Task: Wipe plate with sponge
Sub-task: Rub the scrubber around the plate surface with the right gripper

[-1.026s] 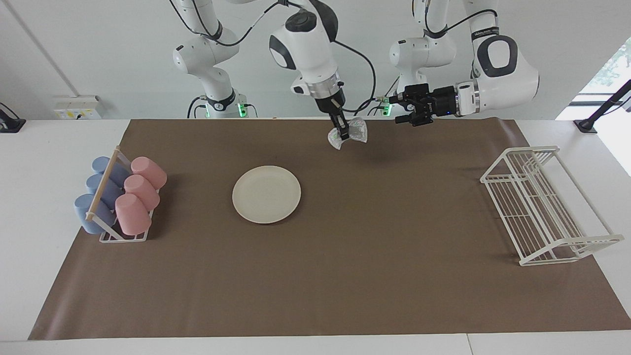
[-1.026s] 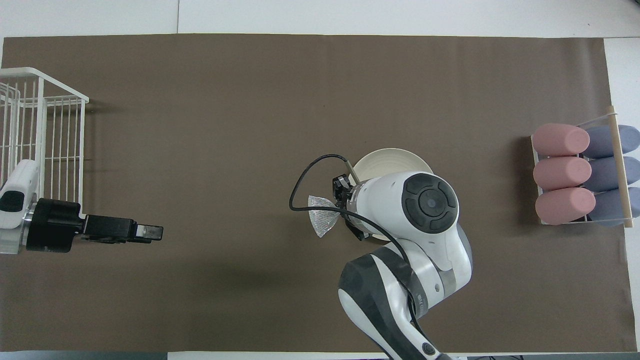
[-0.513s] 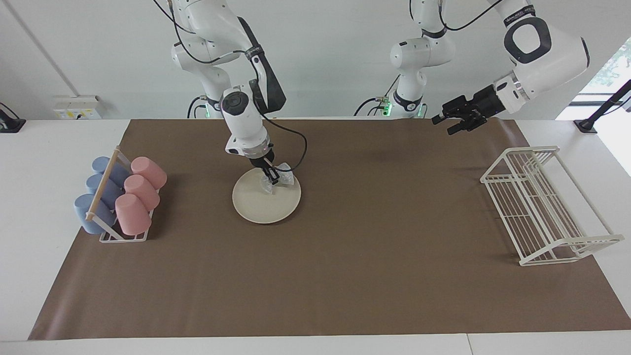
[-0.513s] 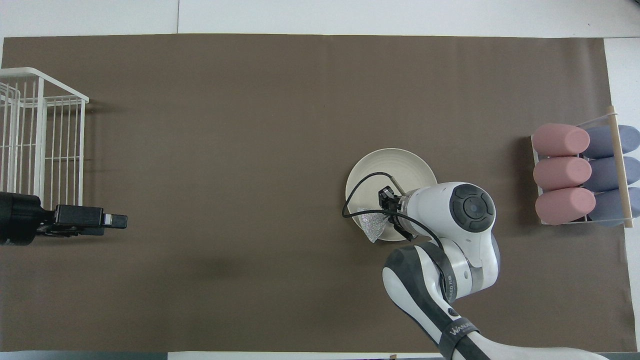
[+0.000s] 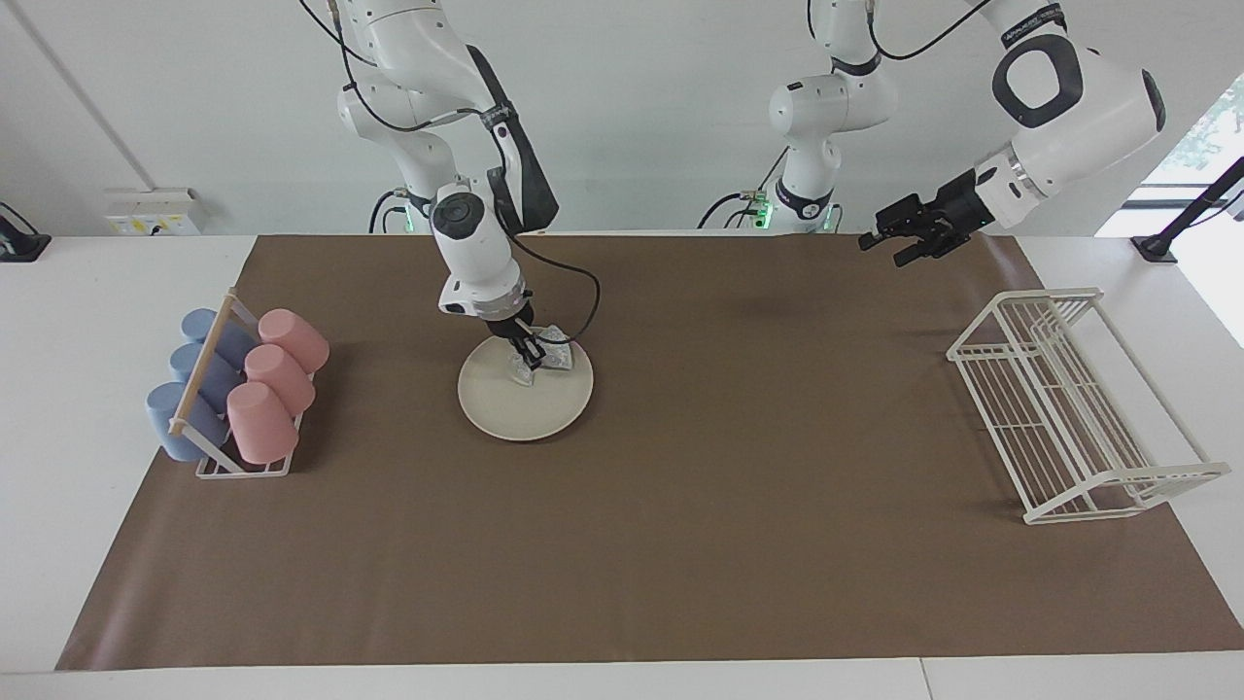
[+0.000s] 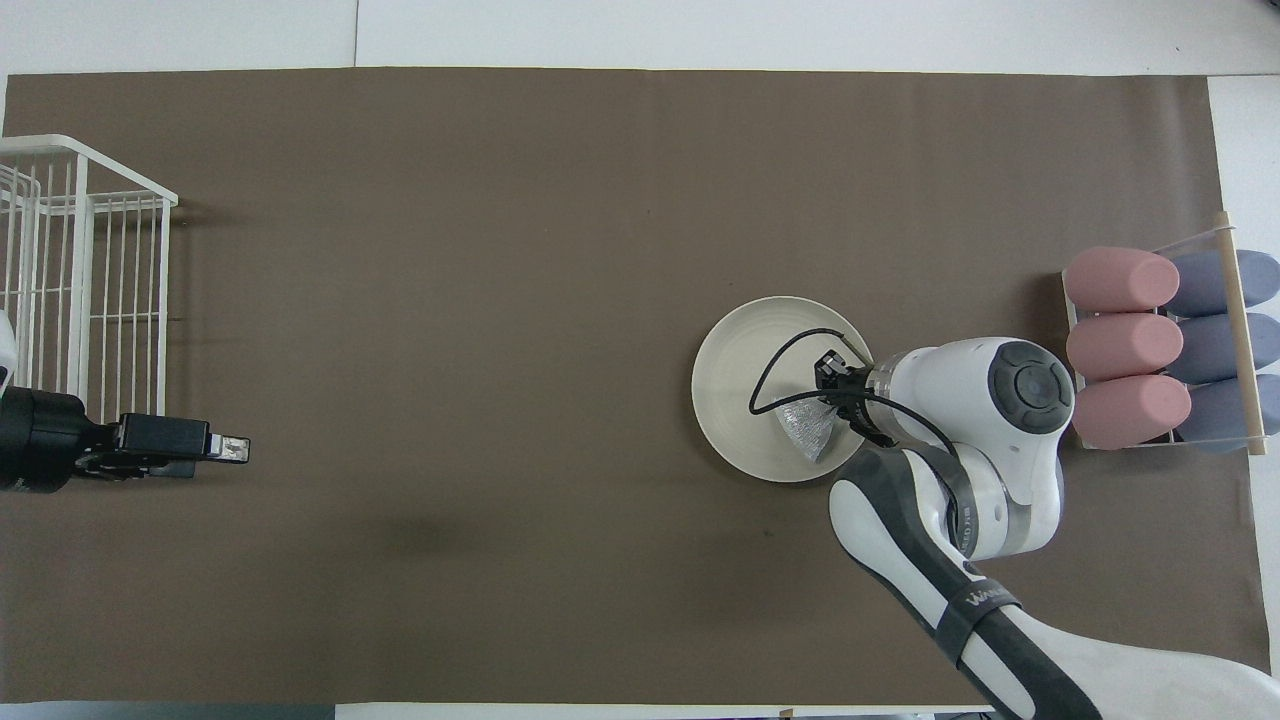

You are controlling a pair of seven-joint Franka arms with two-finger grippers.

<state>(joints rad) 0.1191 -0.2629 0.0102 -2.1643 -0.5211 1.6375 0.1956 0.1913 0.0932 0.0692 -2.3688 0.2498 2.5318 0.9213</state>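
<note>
The cream plate [image 5: 515,408] [image 6: 730,385] lies on the brown mat, toward the right arm's end of the table. My right gripper [image 5: 530,362] [image 6: 828,405] points down onto it and is shut on the silvery sponge [image 5: 552,357] [image 6: 805,432]. The sponge rests on the part of the plate nearest the robots. My left gripper [image 5: 882,249] [image 6: 240,450] waits open and empty in the air, over the mat near the wire rack.
A stand of pink and blue cups [image 5: 238,394] [image 6: 1165,350] sits at the right arm's end of the mat. A white wire rack [image 5: 1069,408] [image 6: 80,260] stands at the left arm's end. A black cable loops from the right wrist over the plate.
My right gripper carried the sponge down from the air onto the plate, then slid it across the plate toward the cups. My left arm drew back toward the wire rack.
</note>
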